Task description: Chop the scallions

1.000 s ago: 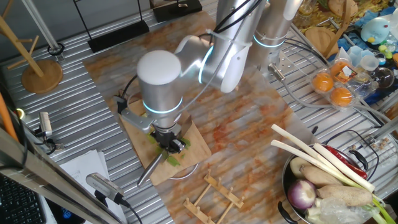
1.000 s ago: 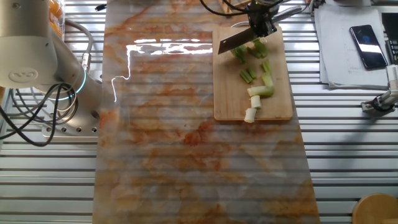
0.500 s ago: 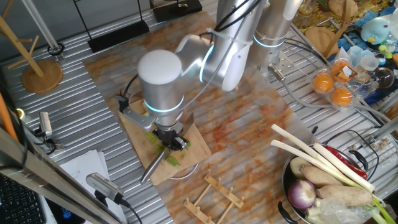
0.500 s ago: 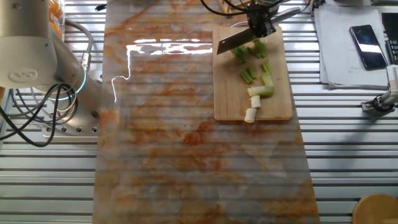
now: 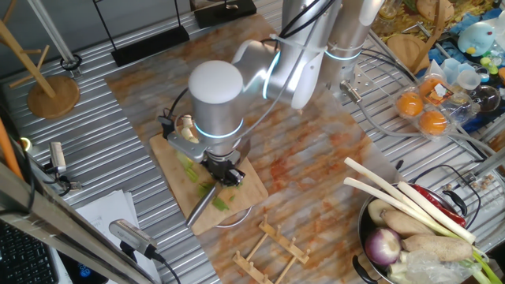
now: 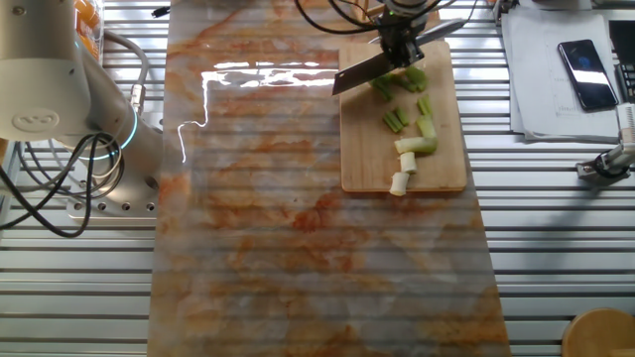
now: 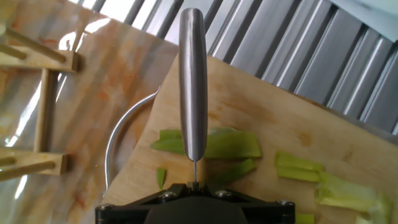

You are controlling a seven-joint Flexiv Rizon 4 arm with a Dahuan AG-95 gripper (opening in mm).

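Note:
The scallions are cut into short green and white bits (image 6: 417,145) on the wooden cutting board (image 6: 446,171). More green bits lie near the board's far end (image 6: 409,79) and show in the hand view (image 7: 231,144). My gripper (image 6: 397,38) is shut on a steel knife (image 6: 359,71). The blade slants out over the board's left edge, just above the green bits. In the one fixed view the gripper (image 5: 224,170) is over the board (image 5: 167,148) and the knife handle (image 5: 200,210) points to the front. In the hand view the gripper (image 7: 196,185) holds the knife (image 7: 193,81) edge-on.
A pot (image 5: 364,237) at the front right holds long white leek-like stalks (image 5: 402,197) and a red onion (image 5: 383,245). A wooden rack (image 5: 272,241) lies in front of the board. A thin metal loop handle sticks out from the board's end. A phone (image 6: 581,74) lies on papers.
The arm has shifted sideways. The knife has moved toward the board's edge, so its blade now sticks out past the board over the mat. The cut bits have not moved.

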